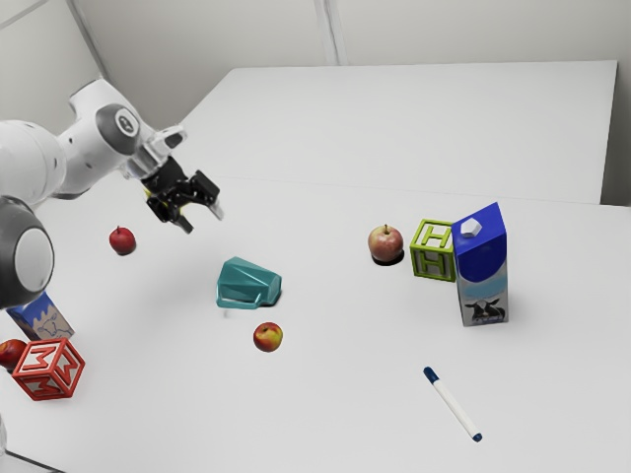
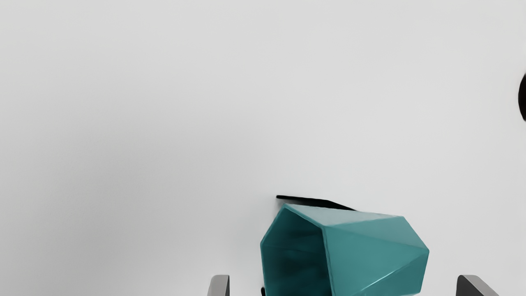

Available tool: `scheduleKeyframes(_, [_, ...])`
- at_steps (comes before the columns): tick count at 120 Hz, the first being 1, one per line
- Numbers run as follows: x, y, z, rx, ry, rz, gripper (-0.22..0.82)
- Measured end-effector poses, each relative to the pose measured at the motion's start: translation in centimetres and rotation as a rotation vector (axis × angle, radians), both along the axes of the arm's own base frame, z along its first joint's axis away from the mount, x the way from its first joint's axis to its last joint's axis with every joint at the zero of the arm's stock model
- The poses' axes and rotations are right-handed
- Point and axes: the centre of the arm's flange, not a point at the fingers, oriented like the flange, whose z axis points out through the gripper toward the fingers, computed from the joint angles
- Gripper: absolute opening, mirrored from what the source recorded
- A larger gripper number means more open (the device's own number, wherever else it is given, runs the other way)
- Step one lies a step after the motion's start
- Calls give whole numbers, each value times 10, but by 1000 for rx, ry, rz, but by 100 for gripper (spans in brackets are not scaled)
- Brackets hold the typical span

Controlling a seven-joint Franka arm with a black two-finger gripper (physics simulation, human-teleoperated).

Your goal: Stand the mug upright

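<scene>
So the mug [image 1: 246, 281] is lying on its side on the table [image 1: 335, 394], and the gripper [image 1: 203, 219] is up above it, off toward the arm side. It's wide open with nothing in it. What bugs me is how the fingers [image 2: 218, 286] line up: in the wrist view one stands off the open mouth and the other off the base, so I reckon closing from here would squeeze it lengthwise. The finger on the mouth side could poke inside or catch just the rim, and then the mug would probably pivot or pop out. Going across the body looks saner to me, but those slanted facets might slide, and a lopsided first touch could roll it. The handle [image 1: 243, 304] sticks out toward the yellow-red apple [image 1: 268, 337] nearby, so a sloppy swing could bump that. Letting go while it's tilted might just drop it back over. Shape-wise it's a chunky teal thing, all flat angled panels with crisp edges and a slight sheen, dark and hollow inside, with an angular mouth. Looks like glazed ceramic or hard plastic, can't tell which. The apple's round and smooth, so I'd guess it rolls easily, and the tabletop is plain matte white, no idea how grippy.
</scene>
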Motion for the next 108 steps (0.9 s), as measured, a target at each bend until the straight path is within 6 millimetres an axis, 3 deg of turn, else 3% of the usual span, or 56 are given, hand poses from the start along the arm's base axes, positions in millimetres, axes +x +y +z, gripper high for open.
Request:
scheduleKeyframes(16, [-2, 13, -36, -139, 56, 74, 60])
scheduleKeyframes(35, [-10, 17, -65, -247, 126, 99, 60])
scheduleKeyframes(78, [-14, -6, -102, -407, 224, 90, 60])
scheduleKeyframes(108, [-9, -27, -112, -452, 239, 83, 58])
